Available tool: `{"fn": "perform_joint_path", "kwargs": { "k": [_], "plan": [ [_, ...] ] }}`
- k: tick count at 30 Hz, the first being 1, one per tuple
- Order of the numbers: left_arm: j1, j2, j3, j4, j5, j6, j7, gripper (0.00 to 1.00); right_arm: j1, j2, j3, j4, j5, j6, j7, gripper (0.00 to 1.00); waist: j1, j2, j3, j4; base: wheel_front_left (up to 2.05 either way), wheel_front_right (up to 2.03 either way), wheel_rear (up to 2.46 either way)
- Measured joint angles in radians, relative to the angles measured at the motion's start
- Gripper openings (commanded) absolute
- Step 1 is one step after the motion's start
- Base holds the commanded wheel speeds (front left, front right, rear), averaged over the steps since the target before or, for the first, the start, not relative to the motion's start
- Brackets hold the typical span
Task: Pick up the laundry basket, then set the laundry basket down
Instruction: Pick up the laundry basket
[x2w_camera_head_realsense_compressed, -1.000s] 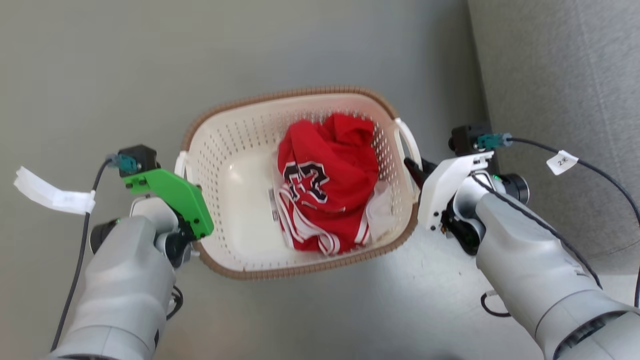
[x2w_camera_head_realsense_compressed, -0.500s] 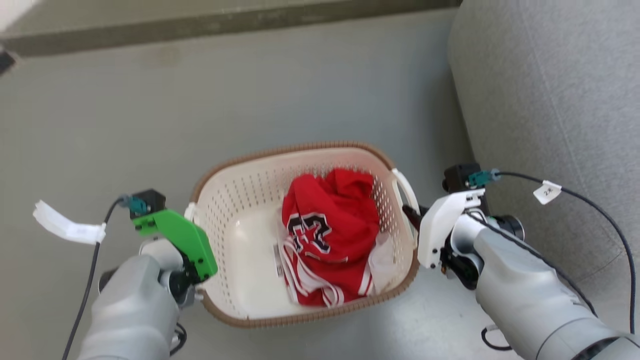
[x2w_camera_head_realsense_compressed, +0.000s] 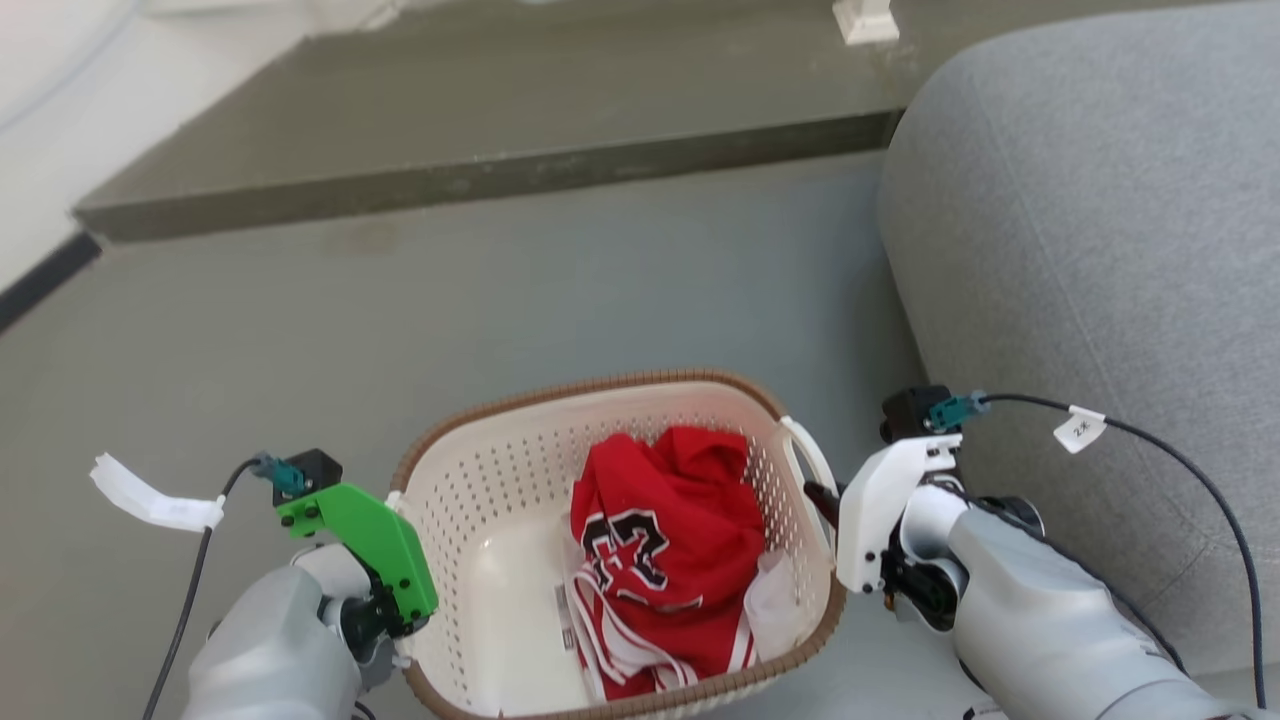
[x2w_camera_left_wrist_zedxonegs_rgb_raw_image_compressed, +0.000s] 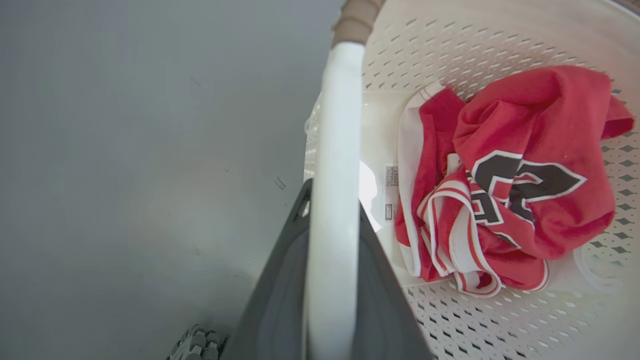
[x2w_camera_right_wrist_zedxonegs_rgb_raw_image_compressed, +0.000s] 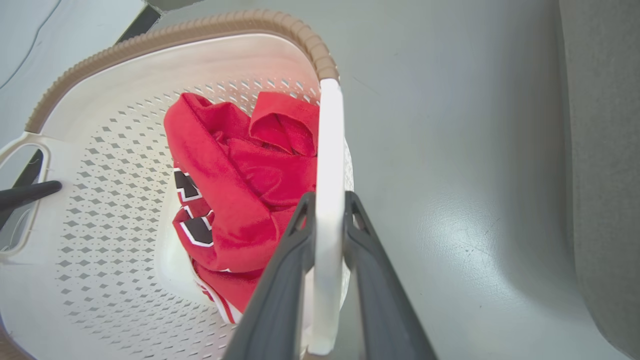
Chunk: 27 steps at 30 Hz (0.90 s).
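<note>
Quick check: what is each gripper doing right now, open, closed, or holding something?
Left gripper: closed, holding the laundry basket by a side handle.
Right gripper: closed, holding the laundry basket by the other handle.

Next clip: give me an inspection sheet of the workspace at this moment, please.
Surface: grey floor, smooth, with faint scuffs.
Job's things: laundry basket, upright between both arms.
Clutter: crumpled red jersey inside the basket.
Hands: left hand shut on the left handle; right hand shut on the right handle.
Cables: left wrist cable and right wrist cable, black, white-tagged, away from the basket.
Surroundings: grey sofa on the robot's right; dark raised step ahead.
</note>
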Motion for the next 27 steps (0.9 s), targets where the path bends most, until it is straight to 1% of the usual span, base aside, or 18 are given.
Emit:
{"fn": "perform_joint_path", "kwargs": {
  "k": [13,27],
  "plan": [
    [0.021,0.005,-0.010,0.003,-0.020,0.000,0.060,0.00,0.026,-0.003,0.019,0.000,0.057,-0.001,0.077,0.00,0.0000,0.0000,-0.099,-0.007,0.00,0.00,0.00],
    [0.043,0.004,-0.031,0.003,-0.053,0.000,0.095,0.00,0.046,-0.019,0.039,-0.012,0.096,-0.001,0.116,0.00,0.0000,0.0000,-0.148,-0.010,0.00,0.00,0.00]
  ]
}}
